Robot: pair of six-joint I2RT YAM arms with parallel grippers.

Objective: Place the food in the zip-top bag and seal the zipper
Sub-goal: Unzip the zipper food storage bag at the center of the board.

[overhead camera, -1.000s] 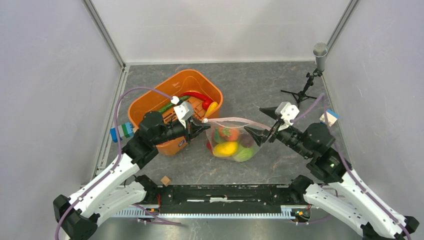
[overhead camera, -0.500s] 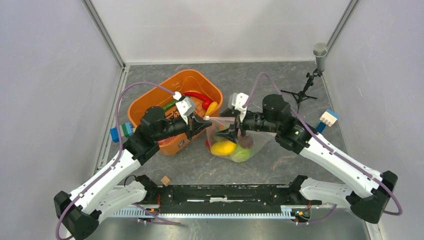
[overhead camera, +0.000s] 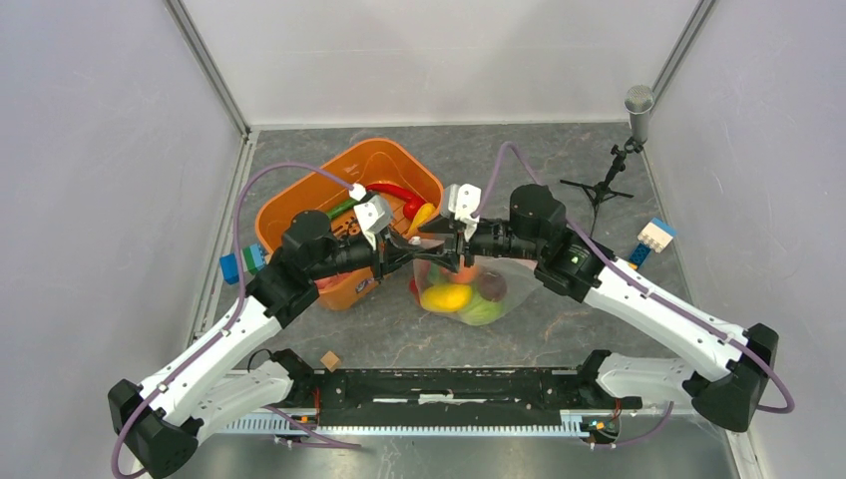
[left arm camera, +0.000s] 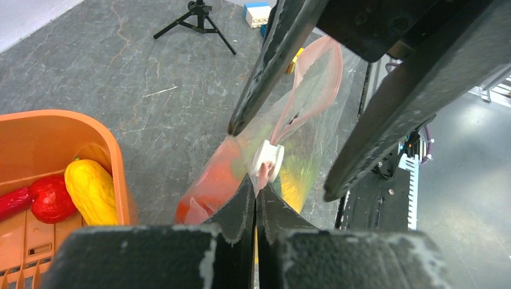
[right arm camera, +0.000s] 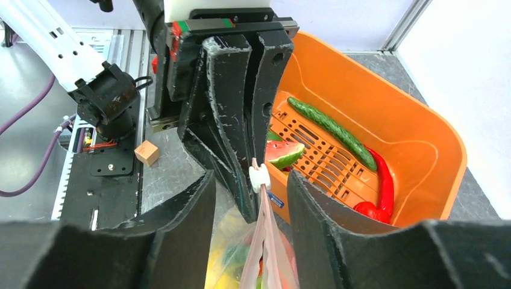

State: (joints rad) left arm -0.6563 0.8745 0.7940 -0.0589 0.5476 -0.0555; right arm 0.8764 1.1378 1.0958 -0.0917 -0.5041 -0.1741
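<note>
The left jaws are pressed fully together, pinching the end of the zipper (right arm camera: 263,235), the pale pink strip along the mouth of the zip-top bag (overhead camera: 521,279). Right at their tips sits the white slider (left arm camera: 267,158) on that strip.

The right jaws meet the left ones tip to tip and stand about half open. Their two fingers (right arm camera: 181,241) pass one on each side of the slider and the strip, with a gap on both sides, so they have hold of nothing.

The bag's mouth is raised between the two pairs of jaws, and the rest of the bag sags under the right jaws onto the worktop (overhead camera: 559,150). The food inside it lies below those jaws: a yellow fruit (overhead camera: 448,296), a green piece (overhead camera: 483,311), an orange-red piece (overhead camera: 461,269) and a dark piece (overhead camera: 492,287).

Under and beside the left jaws stands the orange tub (right arm camera: 416,132). It holds a watermelon slice (right arm camera: 284,153), a long green pod (right arm camera: 328,125), a red chilli (right arm camera: 383,180) and a yellow piece (left arm camera: 91,189) lying against the chilli's thick end.

Behind the left jaws, a blue and green block (overhead camera: 242,262) sits just beside the tub, and a wooden cube (overhead camera: 330,360) lies near the arms' bases. Well behind the right jaws is a white and blue block (overhead camera: 654,236). Farthest off, a microphone (overhead camera: 638,100) stands on a small tripod.
</note>
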